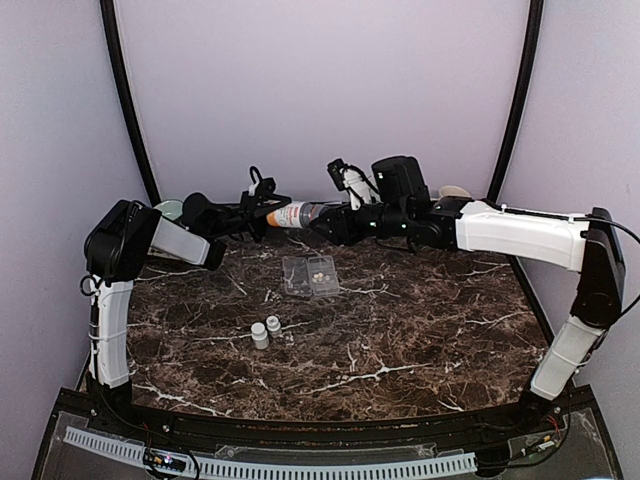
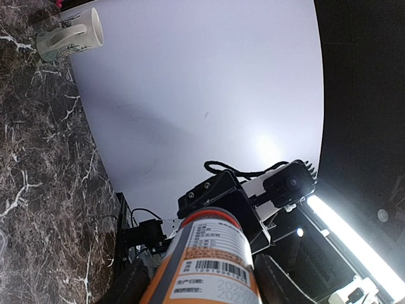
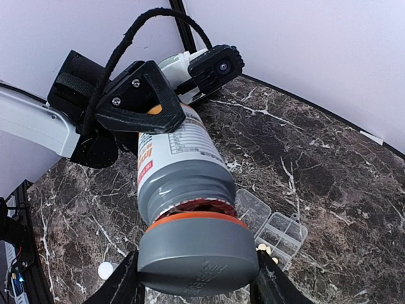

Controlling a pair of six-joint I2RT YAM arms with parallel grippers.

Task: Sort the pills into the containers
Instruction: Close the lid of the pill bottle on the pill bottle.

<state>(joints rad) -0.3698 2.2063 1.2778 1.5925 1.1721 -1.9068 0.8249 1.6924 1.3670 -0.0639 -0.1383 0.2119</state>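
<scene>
An orange bottle [image 1: 292,214] with a white label is held lying sideways in the air at the back of the table. My left gripper [image 1: 268,213] is shut on its body [image 2: 212,253]. My right gripper [image 3: 196,278] is shut on its grey cap [image 3: 196,253]. A narrow red gap shows between the cap and the neck. Below lies the clear pill box [image 1: 309,275], lid open, with a few cream pills [image 1: 319,273] in one compartment. The right wrist view shows the box [image 3: 285,231] and pills [image 3: 262,249] past the cap.
Two small white bottles [image 1: 266,331] stand on the marble in front of the pill box. A pale mug [image 2: 69,35] sits at the back right by the wall. Black frame posts run up both back corners.
</scene>
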